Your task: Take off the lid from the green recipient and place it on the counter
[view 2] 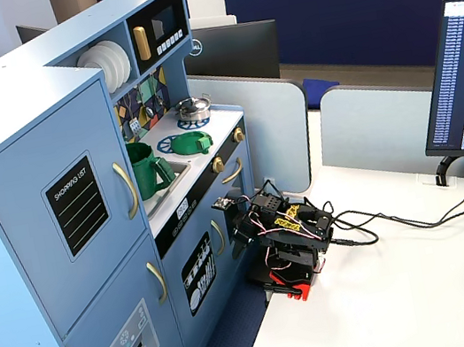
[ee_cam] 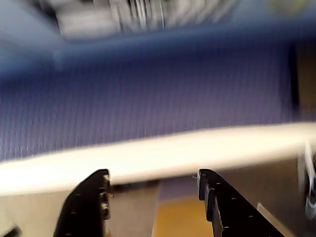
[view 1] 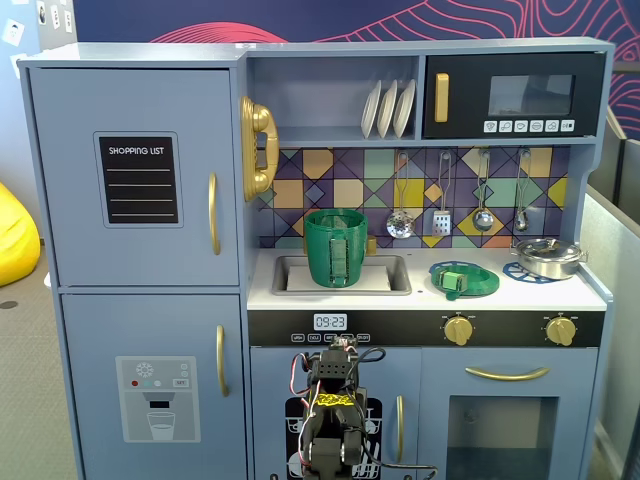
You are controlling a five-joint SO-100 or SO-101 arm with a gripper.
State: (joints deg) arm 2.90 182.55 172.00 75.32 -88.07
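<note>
A: Looking at the wrist view first, the jaws (ee_cam: 153, 190) are spread apart with nothing between them; two black plastic fingers (ee_cam: 86, 205) rise from the lower edge, and behind them is only a blurred pale band and blue panel.

B: And the lid?

A: The lid (view 1: 464, 279) lies flat on the worktop (view 1: 590, 292), right of centre in a fixed view, over a blue printed ring. The green recipient (view 1: 336, 247) stands open in the sink (view 1: 395, 266), left of it, well apart.

B: How would the lid handle?

A: I judge it light, stiff and smooth, so a little slippery. The raised grip at its front edge is the natural place to pinch; the rest of the thin flat edge gives little grip.

B: The arm?

A: Folded low at the lower centre, well below the worktop.
</note>
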